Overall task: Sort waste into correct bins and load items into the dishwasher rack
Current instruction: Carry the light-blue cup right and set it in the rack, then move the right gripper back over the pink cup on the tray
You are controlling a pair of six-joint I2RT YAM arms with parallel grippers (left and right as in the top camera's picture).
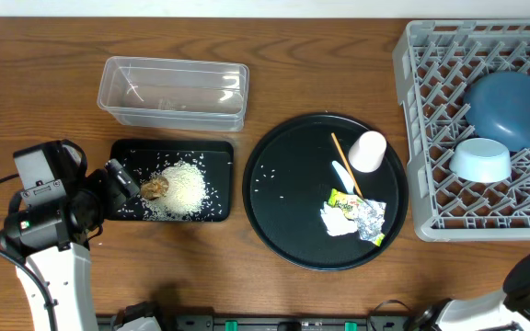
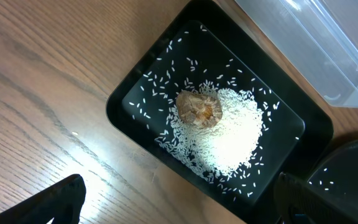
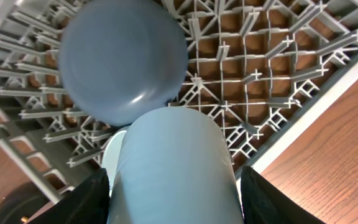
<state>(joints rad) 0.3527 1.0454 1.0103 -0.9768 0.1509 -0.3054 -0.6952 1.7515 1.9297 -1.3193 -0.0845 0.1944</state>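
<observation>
Sitting between the right gripper's (image 3: 176,196) fingers, the light-blue cup (image 3: 173,155) is pinched from both sides and hangs over the rack (image 3: 272,81), just beside the dark-blue bowl (image 3: 123,59). Can't tell whether the cup touches the lattice yet.

Loaded so far:
- dark-blue bowl (image 1: 512,110) in the rack (image 1: 421,138)
- pale-blue bowl (image 1: 479,159) in the rack, just in front of the dark-blue bowl
- light-blue cup: at the rack, not released

Left to load, all on the round black tray (image 1: 283,230):
- white cup (image 1: 368,152)
- wooden stick (image 1: 346,164)
- white spoon (image 1: 341,175)

Waste:
- rice (image 2: 229,134) heaped in the black rectangular tray (image 2: 126,102), brown lump (image 2: 199,109) at the pile's edge. That part looks done, apart from a few stray grains on the round tray's left side.
- wrapper (image 1: 343,204), foil (image 1: 371,219) and tissue (image 1: 337,221) bunched together on the round tray, unsorted.
- clear tub (image 1: 173,92) looks empty; my guess is that's where the dry waste goes.

Left gripper (image 1: 122,179) hovers over the left end of the black rectangular tray, jaws spread wide, nothing between them.

Call it roughly halfway: three of six items at the rack, food waste binned, three pieces of dry waste untouched.
</observation>
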